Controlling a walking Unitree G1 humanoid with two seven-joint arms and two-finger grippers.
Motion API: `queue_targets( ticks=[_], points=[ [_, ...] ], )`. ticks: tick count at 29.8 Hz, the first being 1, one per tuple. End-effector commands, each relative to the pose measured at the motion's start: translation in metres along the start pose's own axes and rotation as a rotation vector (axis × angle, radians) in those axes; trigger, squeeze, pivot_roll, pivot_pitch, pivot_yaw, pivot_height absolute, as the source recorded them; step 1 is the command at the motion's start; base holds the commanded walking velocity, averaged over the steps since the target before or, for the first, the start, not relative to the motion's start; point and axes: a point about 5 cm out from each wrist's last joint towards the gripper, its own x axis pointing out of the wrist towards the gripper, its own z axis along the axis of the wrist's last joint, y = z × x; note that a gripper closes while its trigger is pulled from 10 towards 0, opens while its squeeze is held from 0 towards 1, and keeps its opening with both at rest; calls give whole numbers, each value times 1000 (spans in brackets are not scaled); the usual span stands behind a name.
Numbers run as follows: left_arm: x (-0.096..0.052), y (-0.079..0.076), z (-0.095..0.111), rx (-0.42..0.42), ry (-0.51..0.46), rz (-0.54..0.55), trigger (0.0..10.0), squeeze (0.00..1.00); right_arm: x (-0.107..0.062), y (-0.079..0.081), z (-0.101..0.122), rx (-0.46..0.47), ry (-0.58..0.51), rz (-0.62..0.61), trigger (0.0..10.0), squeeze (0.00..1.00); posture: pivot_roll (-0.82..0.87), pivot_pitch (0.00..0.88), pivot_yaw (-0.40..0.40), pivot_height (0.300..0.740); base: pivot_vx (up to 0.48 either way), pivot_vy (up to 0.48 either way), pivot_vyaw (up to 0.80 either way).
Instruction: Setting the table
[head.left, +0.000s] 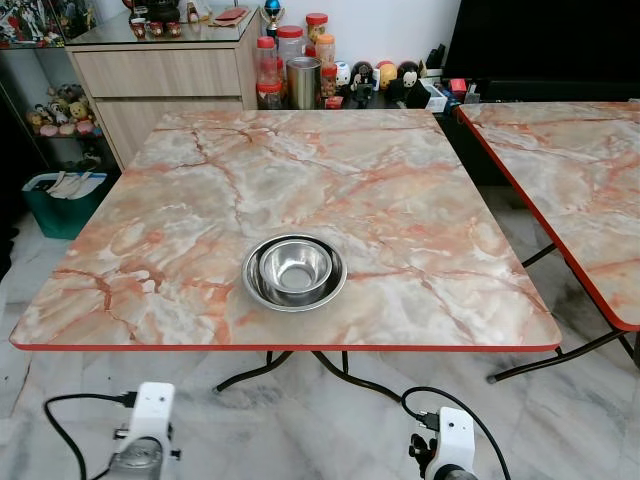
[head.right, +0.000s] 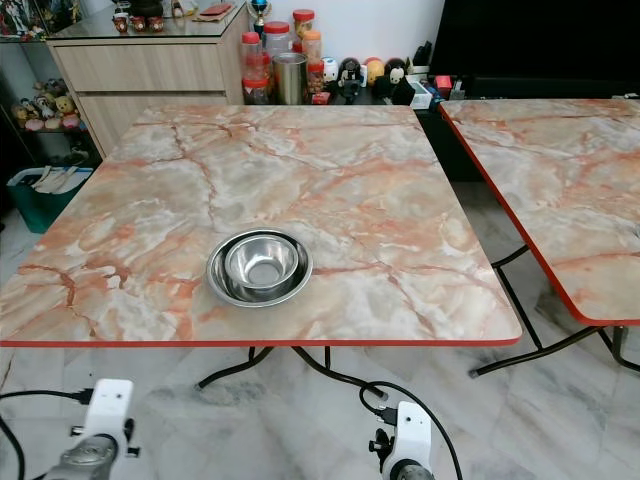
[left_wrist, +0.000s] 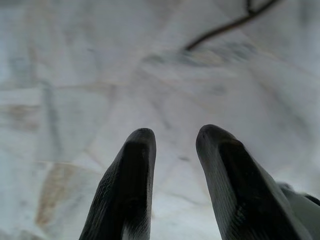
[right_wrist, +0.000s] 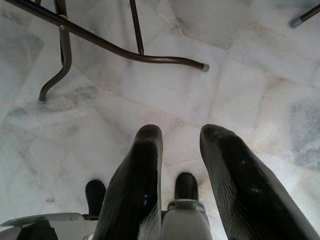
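Note:
Two nested steel bowls (head.left: 294, 271) sit near the front edge of the marble-patterned table (head.left: 180, 200), a small bowl inside a wider one. Both arms hang below the table edge, with the left wrist (head.left: 143, 425) and right wrist (head.left: 449, 444) showing at the bottom of the head views. In the left wrist view my left gripper (left_wrist: 172, 142) is open over the floor tiles, holding nothing. My right gripper (right_wrist: 181, 139) is open too, pointing down at the floor near the table's metal legs (right_wrist: 125, 50).
A second marble table (head.left: 570, 170) stands close on the right with a narrow gap between. Behind the table are a wooden cabinet (head.left: 160, 75), jars and a steel canister (head.left: 303, 80), and small figurines. A teal bin (head.left: 62, 200) sits on the floor at left.

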Motion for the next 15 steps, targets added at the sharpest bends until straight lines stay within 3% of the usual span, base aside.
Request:
queue_targets(
  ticks=[1, 5, 8, 15],
  points=[
    [-1, -4, -8, 44, 23, -28, 10000, 0, 0, -1, 1, 1, 2, -3, 10000, 0, -11, 0, -6, 736, 0, 0, 0],
    [-2, -10, -14, 25, 46, -34, 10000, 0, 0, -3, 1, -2, 1, -4, 10000, 0, -17, 0, -14, 736, 0, 0, 0],
    [-6, -16, -29, 20, 105, -47, 10000, 0, 0, -5, 2, -10, 1, -6, 10000, 0, -27, 0, -20, 736, 0, 0, 0],
    [-9, -14, -43, -20, 133, -12, 10000, 0, -1, -12, 2, -62, 1, -26, 10000, 0, -32, 0, -26, 736, 0, 0, 0]
  ],
)
